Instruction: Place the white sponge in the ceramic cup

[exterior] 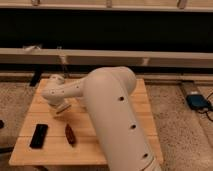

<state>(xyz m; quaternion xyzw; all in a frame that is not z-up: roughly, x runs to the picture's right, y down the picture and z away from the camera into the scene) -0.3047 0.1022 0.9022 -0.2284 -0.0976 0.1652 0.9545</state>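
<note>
My white arm fills the middle of the view and reaches left over the wooden table. The gripper is at the arm's left end, low over the left half of the table. A small pale block, seemingly the white sponge, shows right under the arm's end; I cannot tell whether it is held or lying on the wood. The ceramic cup does not show clearly: a pale round shape behind the wrist merges with the arm, and I cannot tell them apart.
A black flat rectangular object and a reddish-brown oblong object lie near the table's front left. A dark bench and wall run behind the table. A blue object sits on the floor at the right.
</note>
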